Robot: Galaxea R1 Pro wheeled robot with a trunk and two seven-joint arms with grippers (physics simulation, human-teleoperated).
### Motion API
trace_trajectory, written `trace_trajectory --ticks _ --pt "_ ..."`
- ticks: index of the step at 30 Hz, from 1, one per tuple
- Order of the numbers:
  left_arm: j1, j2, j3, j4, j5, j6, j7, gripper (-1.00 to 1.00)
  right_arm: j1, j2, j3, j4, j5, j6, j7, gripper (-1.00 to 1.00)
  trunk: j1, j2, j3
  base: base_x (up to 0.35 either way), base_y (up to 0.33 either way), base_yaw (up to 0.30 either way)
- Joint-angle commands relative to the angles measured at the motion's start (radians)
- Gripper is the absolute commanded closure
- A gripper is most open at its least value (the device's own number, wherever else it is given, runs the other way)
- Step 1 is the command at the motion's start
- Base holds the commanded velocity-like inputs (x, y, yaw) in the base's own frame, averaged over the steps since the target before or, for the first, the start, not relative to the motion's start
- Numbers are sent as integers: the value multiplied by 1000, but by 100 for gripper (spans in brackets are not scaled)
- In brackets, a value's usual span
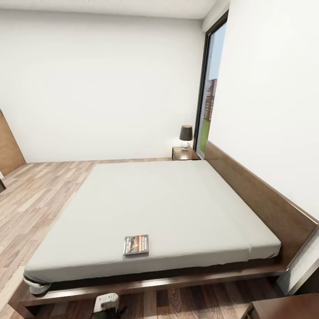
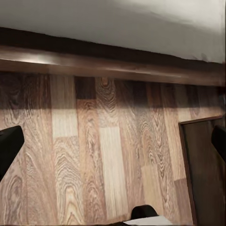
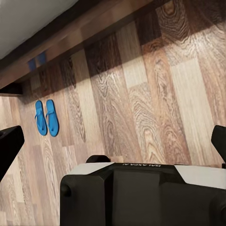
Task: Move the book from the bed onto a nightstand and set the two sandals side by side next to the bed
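On the bed (image 1: 168, 208), toward six o'clock near the mattress's front edge, lies the book (image 1: 136, 244); a nightstand (image 1: 184, 153) with a lamp (image 1: 186, 136) stands at one o'clock. Both sandals (image 3: 46, 117) lie side by side on the plank floor (image 3: 141, 103) near the bed frame. Left gripper (image 2: 113, 143) and right gripper (image 3: 113, 146) both hang spread and empty over the floor.

My head camera looks down across the bed (image 1: 168, 208) from beyond its near edge. Both wrist cameras face the floor (image 2: 108, 160) close up, sharing the bed's frame (image 3: 94, 33).
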State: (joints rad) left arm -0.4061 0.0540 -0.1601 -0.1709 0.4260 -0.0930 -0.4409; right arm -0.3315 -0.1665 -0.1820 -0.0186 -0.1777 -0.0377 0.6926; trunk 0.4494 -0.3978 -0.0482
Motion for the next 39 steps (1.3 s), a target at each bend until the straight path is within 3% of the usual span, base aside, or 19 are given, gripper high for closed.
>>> trace_trajectory --ticks 1,3,5,8,12,19,22,39 --pt "-1 1 -9 -49 7 40 -1 -100 -1 0 -1 2 -3 -2 4 -100 1 -2 -2 0 0 0" --pt "-2 1 -9 -104 7 101 0 -100 -1 0 -1 2 -3 -2 4 -100 1 -2 -2 0 0 0" --pt "-6 1 -8 -226 6 241 5 -100 -1 0 -2 2 -3 -2 4 -100 1 -2 -2 0 0 0" --pt "-12 1 -8 -379 6 387 32 -100 -1 -1 -2 2 -3 -2 5 -100 1 -2 -2 0 0 0" --pt "-23 1 -5 -584 8 515 101 -100 -1 -1 -2 1 -3 -2 5 -100 1 -2 -2 0 0 0" --pt "-83 0 13 -670 11 564 175 -100 -1 -1 -1 1 -3 -2 5 -100 1 -2 -2 0 0 0" --pt "-96 -5 65 -676 11 551 228 -100 -1 -1 -2 1 -3 -2 5 -100 1 -2 -2 0 0 0" --pt "-99 -6 84 -676 13 549 238 -100 -1 -1 -2 0 -3 -2 7 -100 1 -2 -2 0 0 0"
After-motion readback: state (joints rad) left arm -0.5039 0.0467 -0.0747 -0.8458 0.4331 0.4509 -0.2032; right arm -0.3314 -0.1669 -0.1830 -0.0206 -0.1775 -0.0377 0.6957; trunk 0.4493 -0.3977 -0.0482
